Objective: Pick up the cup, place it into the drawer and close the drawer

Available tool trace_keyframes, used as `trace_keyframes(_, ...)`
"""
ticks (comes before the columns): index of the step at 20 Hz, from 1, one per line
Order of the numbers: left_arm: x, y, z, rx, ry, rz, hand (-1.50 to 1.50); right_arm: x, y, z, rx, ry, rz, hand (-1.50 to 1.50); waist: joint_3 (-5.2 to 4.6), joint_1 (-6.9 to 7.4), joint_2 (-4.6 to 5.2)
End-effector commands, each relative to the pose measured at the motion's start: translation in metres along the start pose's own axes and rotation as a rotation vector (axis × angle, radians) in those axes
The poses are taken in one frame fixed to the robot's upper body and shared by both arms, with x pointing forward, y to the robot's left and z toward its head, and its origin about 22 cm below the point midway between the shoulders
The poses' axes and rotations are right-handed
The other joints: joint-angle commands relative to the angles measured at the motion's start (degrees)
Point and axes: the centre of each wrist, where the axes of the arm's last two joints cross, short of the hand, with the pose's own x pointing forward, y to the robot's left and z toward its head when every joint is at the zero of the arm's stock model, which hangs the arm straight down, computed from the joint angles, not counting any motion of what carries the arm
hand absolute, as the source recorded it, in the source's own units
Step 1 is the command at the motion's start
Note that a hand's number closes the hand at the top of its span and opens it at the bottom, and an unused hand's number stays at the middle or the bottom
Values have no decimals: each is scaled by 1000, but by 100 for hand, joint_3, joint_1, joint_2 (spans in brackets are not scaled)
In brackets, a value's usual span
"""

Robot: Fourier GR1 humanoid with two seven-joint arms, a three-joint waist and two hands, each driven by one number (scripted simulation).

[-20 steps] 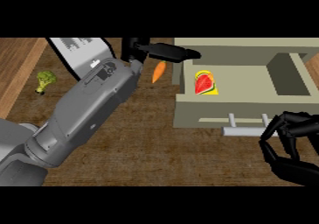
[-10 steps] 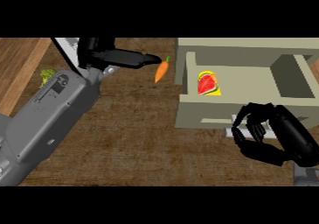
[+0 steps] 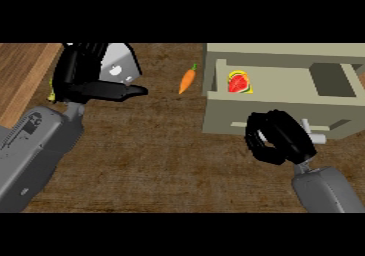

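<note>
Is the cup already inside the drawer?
Yes, the red and yellow cup lies inside the open drawer.

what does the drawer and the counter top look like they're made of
The drawer looks like painted wood or board: flat, matte beige-grey faces with no grain, and a pale metal-like handle. The counter top looks like dark brown wood, its streaky grain matte.

Dark brown wooden counter (image 3: pixel 163 165), lighter wood strip (image 3: pixel 15 75) at left
</note>
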Motion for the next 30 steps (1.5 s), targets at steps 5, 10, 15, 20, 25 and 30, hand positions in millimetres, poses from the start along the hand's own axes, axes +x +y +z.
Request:
trace_keyframes(5, 7, 49, 33, 31, -2, -5, -150, -35, 34, -53, 51, 34, 53, 150, 3, -82, 14)
trace_keyframes(10, 2, 76, 41, 29, -22, -3, -150, -58, 29, -79, 37, 51, 23, 150, 6, -11, 70)
trace_keyframes(15, -5, 76, 60, 0, -6, 24, -150, -62, -2, -107, 63, 90, -6, 150, 8, 105, 86)
trace_keyframes(20, 4, 89, 49, -17, -6, 19, -150, -80, -12, -103, 74, 148, -1, 150, 14, 181, 170)
trace_keyframes(25, -12, 69, 55, -46, -8, 47, -150, -93, -52, -105, 68, 165, -53, 150, 19, 288, 242)
trace_keyframes(30, -20, 71, 63, -70, 7, 65, -150, -100, -51, -98, 24, 164, -100, 150, 21, 375, 277)
